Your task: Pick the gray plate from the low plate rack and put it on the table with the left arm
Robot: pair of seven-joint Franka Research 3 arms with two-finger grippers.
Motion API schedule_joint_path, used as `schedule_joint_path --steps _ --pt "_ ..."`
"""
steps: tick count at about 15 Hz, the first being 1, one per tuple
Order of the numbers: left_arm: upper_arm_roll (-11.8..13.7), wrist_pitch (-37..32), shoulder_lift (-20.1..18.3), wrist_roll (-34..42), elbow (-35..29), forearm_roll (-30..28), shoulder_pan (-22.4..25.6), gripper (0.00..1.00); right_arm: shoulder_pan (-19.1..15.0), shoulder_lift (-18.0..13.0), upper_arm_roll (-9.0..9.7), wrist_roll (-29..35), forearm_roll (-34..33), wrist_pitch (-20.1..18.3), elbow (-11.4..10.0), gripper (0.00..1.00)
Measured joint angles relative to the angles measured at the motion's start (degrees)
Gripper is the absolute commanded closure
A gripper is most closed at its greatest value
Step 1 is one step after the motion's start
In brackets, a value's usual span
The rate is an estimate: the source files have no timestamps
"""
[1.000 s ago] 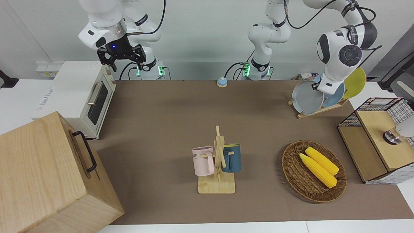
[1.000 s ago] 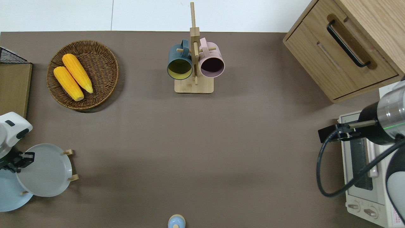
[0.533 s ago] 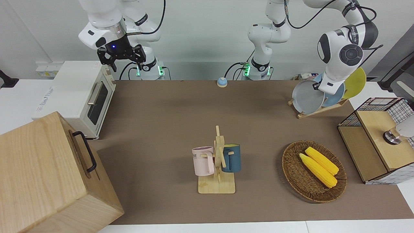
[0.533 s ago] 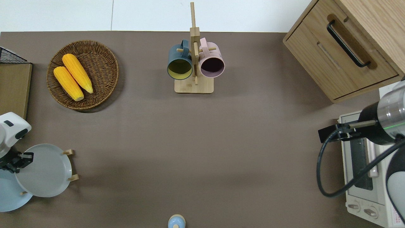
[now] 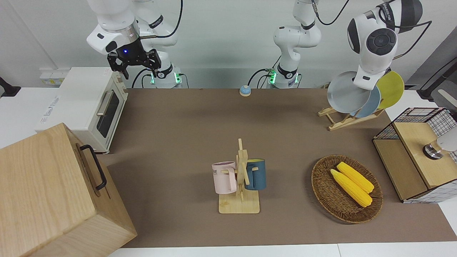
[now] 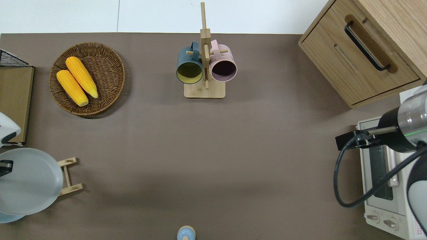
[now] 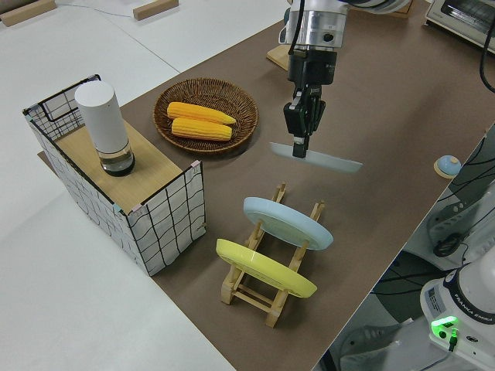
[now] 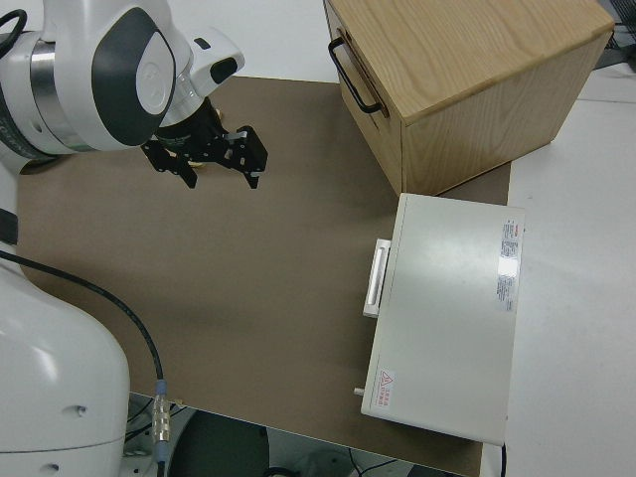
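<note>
My left gripper (image 7: 300,147) is shut on the rim of the gray plate (image 7: 325,160) and holds it in the air, nearly level, over the end of the low plate rack (image 7: 255,297) that lies farther from the robots. In the front view the gray plate (image 5: 344,92) hangs above the rack (image 5: 351,121). In the overhead view the plate (image 6: 28,181) covers part of the rack (image 6: 68,176). A light-blue plate (image 7: 286,222) and a yellow plate (image 7: 263,268) stand in the rack. The right arm is parked, its gripper (image 5: 140,73) open. The brown table (image 5: 178,125) lies below.
A wicker basket (image 5: 323,192) with two corn cobs, a wooden mug stand (image 5: 240,203) with two mugs, and a wire-sided box (image 5: 414,157) with a white cylinder stand on the table. A toaster oven (image 5: 89,103), a wooden drawer cabinet (image 5: 46,192) and a small blue bell (image 5: 245,90) are also there.
My left gripper has lifted the gray plate up out of the rack and tipped it toward level. The right arm has not moved.
</note>
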Motion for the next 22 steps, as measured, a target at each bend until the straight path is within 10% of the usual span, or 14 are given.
schedule_joint_path --steps 12,20,21,22 --pt "-1.93 8.49 -0.52 -1.58 -3.69 -33.19 0.01 1.0 0.0 0.0 0.0 0.0 0.0 0.0 0.0 0.011" --pt "-4.95 30.28 -3.39 -1.6 -23.68 -36.3 0.06 1.0 0.0 0.0 0.0 0.0 0.0 0.0 0.0 0.011" --pt "-4.95 31.48 -3.87 -1.63 -24.95 -36.34 0.09 0.84 0.0 0.0 0.0 0.0 0.0 0.0 0.0 0.013" --pt "-5.1 32.31 -4.23 -1.64 -25.89 -36.37 0.1 0.47 0.0 0.0 0.0 0.0 0.0 0.0 0.0 0.011"
